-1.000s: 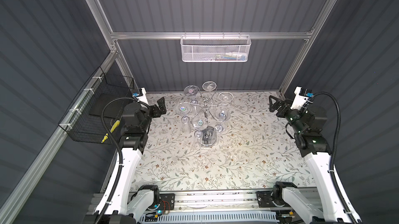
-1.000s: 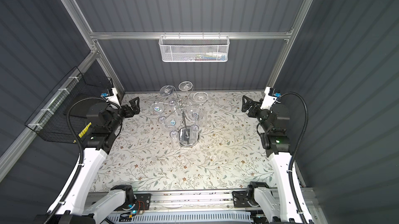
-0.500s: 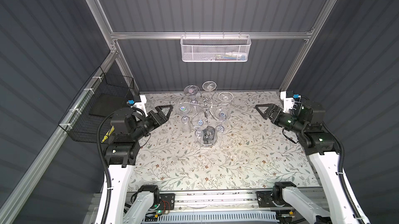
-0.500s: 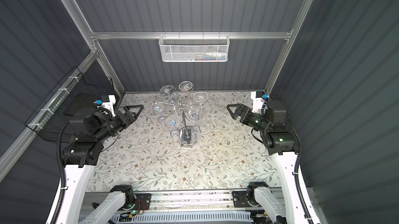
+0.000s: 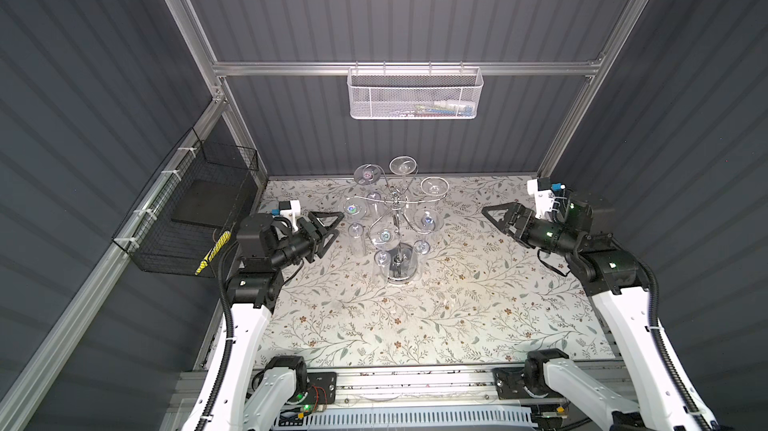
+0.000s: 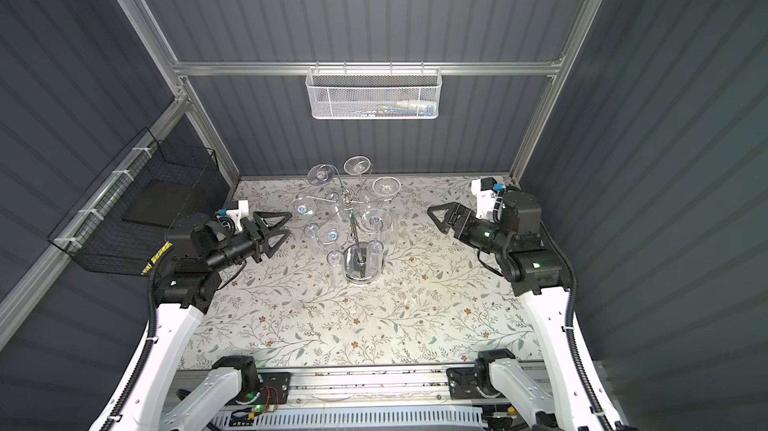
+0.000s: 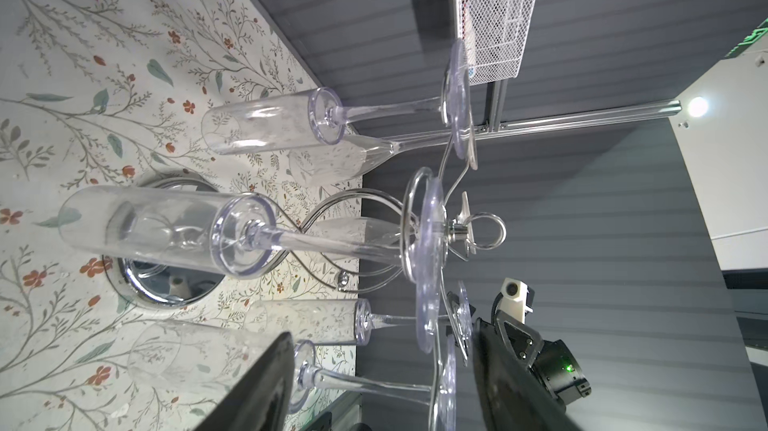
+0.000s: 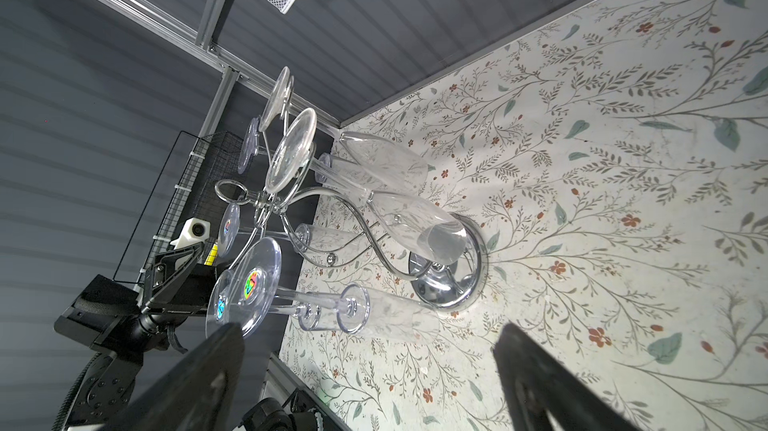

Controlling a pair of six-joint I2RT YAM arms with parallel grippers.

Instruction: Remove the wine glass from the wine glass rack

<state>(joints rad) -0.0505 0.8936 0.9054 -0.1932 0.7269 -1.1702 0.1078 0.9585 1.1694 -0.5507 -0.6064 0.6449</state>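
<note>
The chrome wine glass rack (image 5: 401, 270) (image 6: 363, 267) stands mid-table on a round base, and several clear wine glasses hang upside down from its curled arms. My left gripper (image 5: 338, 223) (image 6: 289, 223) is open and level with the leftmost wine glass (image 5: 353, 209) (image 6: 303, 209). In the left wrist view that glass's stem (image 7: 365, 383) is still ahead of the two fingers of my left gripper (image 7: 380, 350), and neither touches it. My right gripper (image 5: 492, 219) (image 6: 436, 219) (image 8: 370, 327) is wide open and empty. It points at the rack (image 8: 446, 283) from well to its right.
A white mesh basket (image 5: 415, 94) hangs on the back rail above the rack. A black wire basket (image 5: 195, 217) hangs on the left wall behind my left arm. The floral cloth (image 5: 415, 316) covers the table, with grey walls on three sides.
Both grippers have swung down and inward toward the rack. The left one has come up to the leftmost glass, and its jaws have narrowed. The right one is still wide.
</note>
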